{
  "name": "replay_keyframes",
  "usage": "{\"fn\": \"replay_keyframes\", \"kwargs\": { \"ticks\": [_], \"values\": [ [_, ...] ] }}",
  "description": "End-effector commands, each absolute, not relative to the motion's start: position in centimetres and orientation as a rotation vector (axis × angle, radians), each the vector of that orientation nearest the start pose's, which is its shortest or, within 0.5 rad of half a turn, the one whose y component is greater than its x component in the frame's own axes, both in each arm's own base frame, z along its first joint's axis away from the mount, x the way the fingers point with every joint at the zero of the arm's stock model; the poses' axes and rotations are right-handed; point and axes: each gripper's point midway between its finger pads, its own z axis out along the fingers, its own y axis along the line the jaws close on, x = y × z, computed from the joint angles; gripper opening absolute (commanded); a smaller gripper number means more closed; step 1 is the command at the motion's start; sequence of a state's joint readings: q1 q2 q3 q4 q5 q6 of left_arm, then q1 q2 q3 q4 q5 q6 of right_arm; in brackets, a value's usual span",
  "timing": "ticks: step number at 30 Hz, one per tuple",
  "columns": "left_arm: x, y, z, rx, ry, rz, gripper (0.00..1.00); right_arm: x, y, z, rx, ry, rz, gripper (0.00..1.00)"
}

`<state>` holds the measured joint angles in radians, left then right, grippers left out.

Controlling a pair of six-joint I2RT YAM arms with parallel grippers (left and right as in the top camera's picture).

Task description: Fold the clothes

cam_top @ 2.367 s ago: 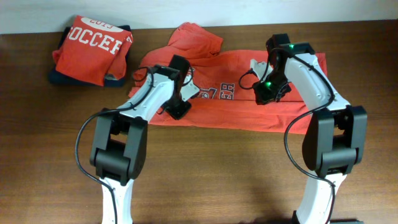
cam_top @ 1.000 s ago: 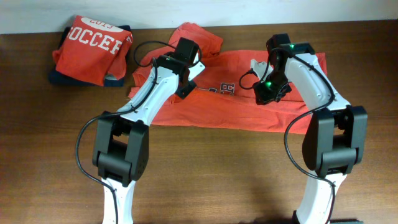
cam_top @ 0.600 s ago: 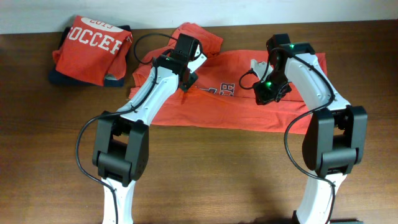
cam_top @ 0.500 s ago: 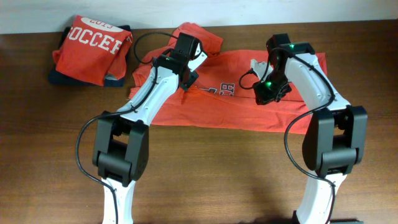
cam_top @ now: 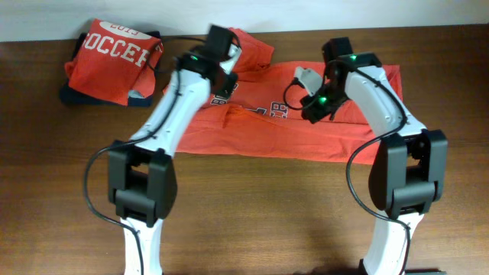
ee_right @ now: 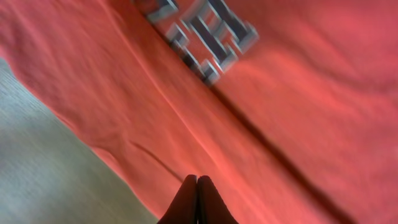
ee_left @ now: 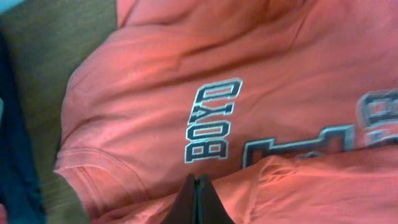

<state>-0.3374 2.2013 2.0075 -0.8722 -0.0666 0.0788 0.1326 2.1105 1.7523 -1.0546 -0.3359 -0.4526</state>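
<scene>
An orange-red T-shirt [cam_top: 267, 134] with navy-and-white lettering lies spread across the back middle of the table, with a raised wrinkle near its middle. My left gripper [cam_top: 226, 82] is over its upper left part, by the small lettering. In the left wrist view its jaws [ee_left: 196, 183] are shut and empty above the shirt [ee_left: 155, 81]. My right gripper [cam_top: 309, 107] is over the shirt's right half. In the right wrist view its jaws [ee_right: 197, 183] are shut and empty above the cloth [ee_right: 280, 124]. A second shirt [cam_top: 114, 53], folded, shows white "SOCCER" lettering at the back left.
The folded shirt rests on a dark navy garment [cam_top: 76, 95], which also shows at the left edge of the left wrist view [ee_left: 12, 124]. The brown wooden table [cam_top: 267, 206] stretches in front of the shirt. A pale wall runs along the table's back edge.
My left gripper has moved from the shirt's lower left up to its upper left, and a wrinkle has formed beside the lettering. My right gripper stayed put, then shifted slightly up and left.
</scene>
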Motion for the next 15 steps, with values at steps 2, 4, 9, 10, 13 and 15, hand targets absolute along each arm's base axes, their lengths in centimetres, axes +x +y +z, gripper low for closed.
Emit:
{"fn": "replay_keyframes", "kwargs": {
  "ticks": [2, 4, 9, 10, 13, 15],
  "values": [
    [50.8, -14.5, 12.1, 0.24, 2.72, -0.258, 0.01, 43.6, 15.6, 7.7, -1.03, 2.651, 0.484, 0.04],
    [50.0, -13.1, 11.2, 0.176, 2.781, -0.251, 0.01, 43.7, 16.4, 6.9, -1.061, 2.646, 0.47, 0.04],
    [48.3, -11.4, 9.2, 0.137, 2.87, -0.232, 0.01, 43.5, 17.9, 4.2, -1.112, 2.664, 0.474, 0.04],
    [48.1, -11.2, 8.9, 0.132, 2.88, -0.23, 0.0, 43.5, 18.2, 3.4, -1.12, 2.669, 0.477, 0.04],
    [47.8, -11.1, 7.7, 0.129, 2.893, -0.229, 0.01, 43.4, 18.7, 1.8, -1.138, 2.683, 0.486, 0.04],
    [47.7, -11.1, 6.8, 0.13, 2.901, -0.228, 0.0, 43.2, 18.9, 1.4, -1.147, 2.69, 0.49, 0.04]
  ]
}}
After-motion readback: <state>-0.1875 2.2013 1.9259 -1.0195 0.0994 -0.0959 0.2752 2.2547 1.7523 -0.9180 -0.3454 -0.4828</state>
